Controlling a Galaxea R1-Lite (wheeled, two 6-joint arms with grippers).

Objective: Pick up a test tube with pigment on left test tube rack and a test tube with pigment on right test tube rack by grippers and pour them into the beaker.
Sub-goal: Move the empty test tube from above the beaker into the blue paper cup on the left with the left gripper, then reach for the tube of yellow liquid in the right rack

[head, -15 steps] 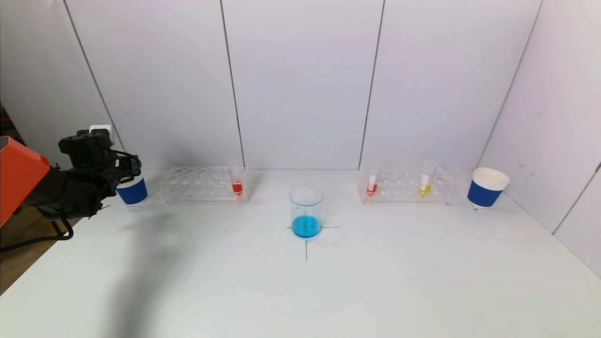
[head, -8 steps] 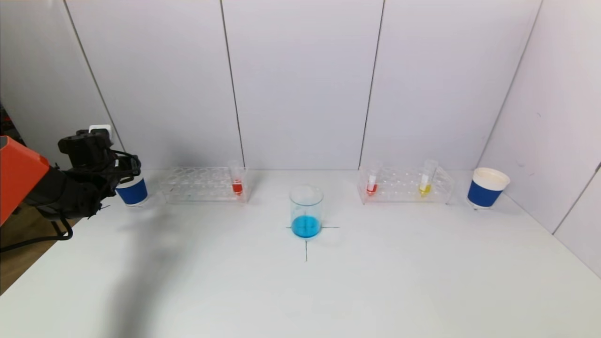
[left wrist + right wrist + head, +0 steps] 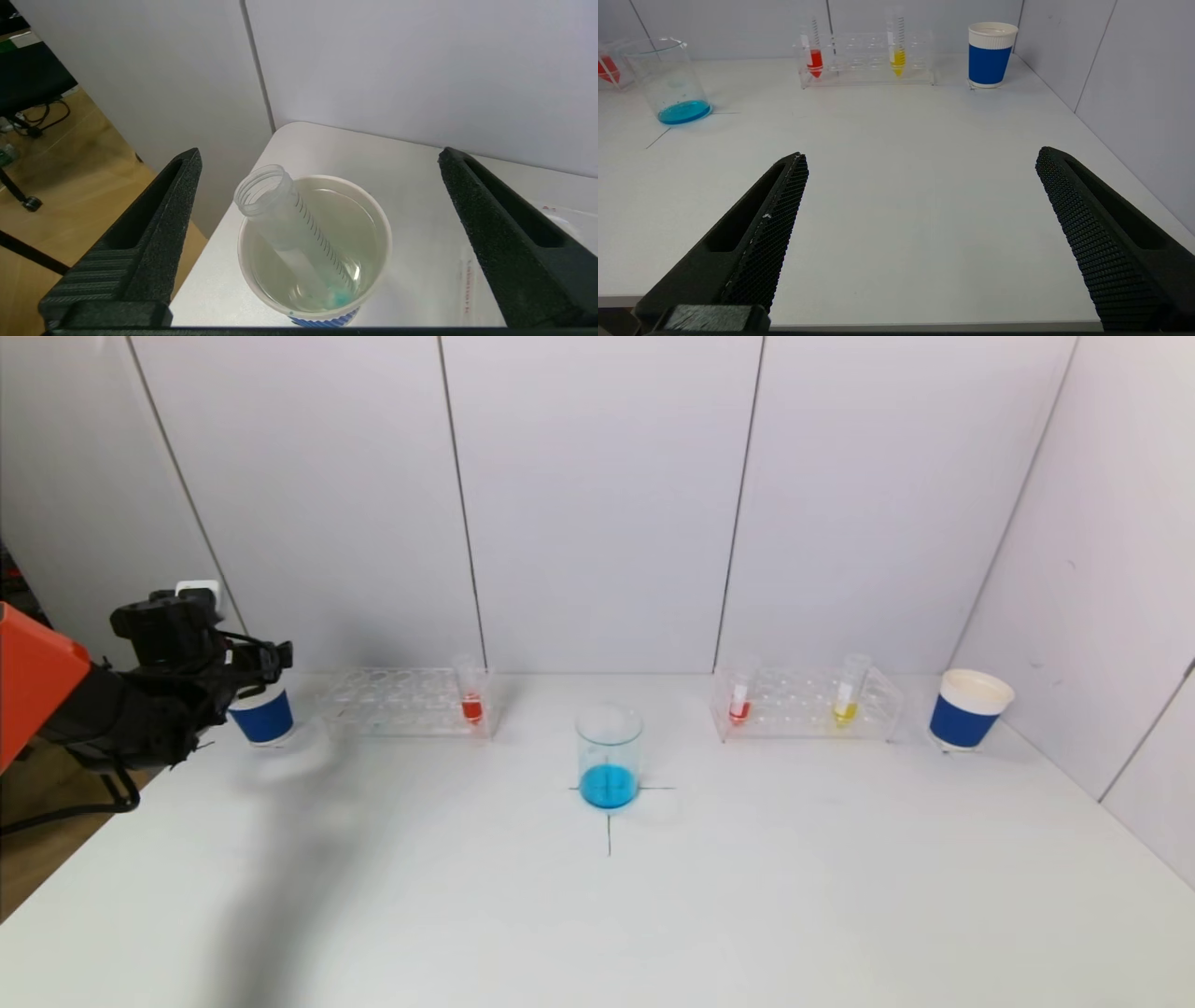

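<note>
Above the blue-banded white paper cup [image 3: 314, 247] at the table's far left corner, the left gripper [image 3: 317, 233] is hovering with fingers spread wide, holding nothing. An emptied clear plastic test tube [image 3: 289, 224] is leaning inside that cup. Near the table's front edge, the right gripper [image 3: 920, 233] is sitting wide open and empty, while the clear glass beaker of blue liquid [image 3: 609, 756] is standing at centre between the two racks.

Left arm [image 3: 121, 709]: orange shell panel on the upper segment, then black housing toward the wrist, lumpy and angular. Black cable [image 3: 103, 798] loops under it, thinner black wires [image 3: 245, 644] run along the wrist to the tip. Left gripper [image 3: 322, 233]: two long black fingers [image 3: 154, 224], wedge-shaped, tapering to the tip, each with a long slot recessed down the inner side, matte foam-like grainy surface. Right gripper [image 3: 920, 233]: same wedge fingers [image 3: 761, 228] with slots, but a fine mesh or honeycomb texture, few pale scuffs on one.
</note>
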